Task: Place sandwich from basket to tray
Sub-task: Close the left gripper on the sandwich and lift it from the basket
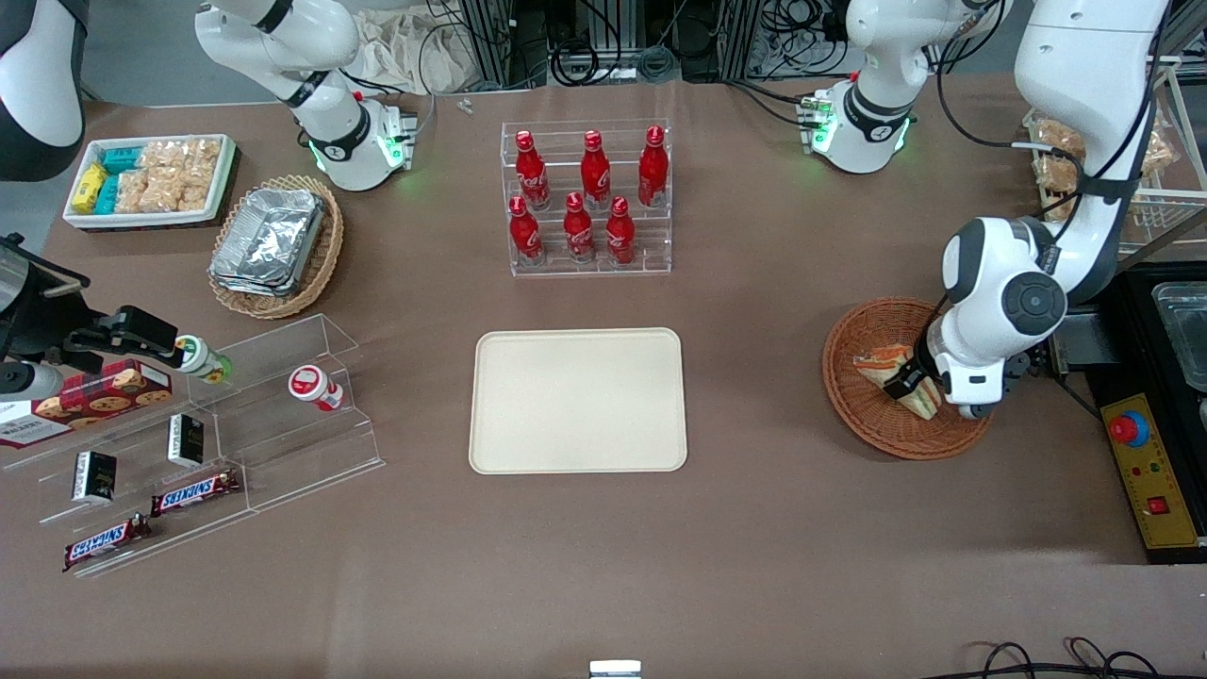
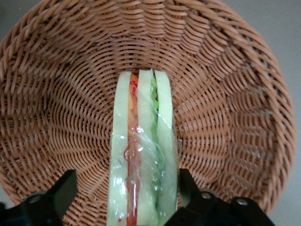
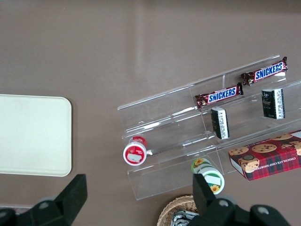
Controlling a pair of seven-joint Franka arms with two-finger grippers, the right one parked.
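- Front view: gripper (image 1: 929, 385) is seen lowered into the basket (image 1: 872, 420) at the working arm's end of the table; most of it is hidden by the wrist housing.
- Sandwich (image 1: 891, 371) is seen inside the basket, lying under the gripper, a wrapped wedge with pale bread and an orange layer showing.
- Left wrist view: sandwich (image 2: 143, 155) is shown edge-up on the wicker floor; orange and green layers are visible between the bread slices; clear film is wrapped over it.
- Fingers (image 2: 59, 193) are set one on each side of the sandwich, spread wide; one finger is close against the bread, the other is apart from it; no pinch is seen.
- Tray (image 1: 578, 401) is laid flat at mid-table, well apart from the basket, with nothing on it.
- Six red bottles (image 1: 585, 198) are stood in a clear rack, farther from the front camera than the tray.
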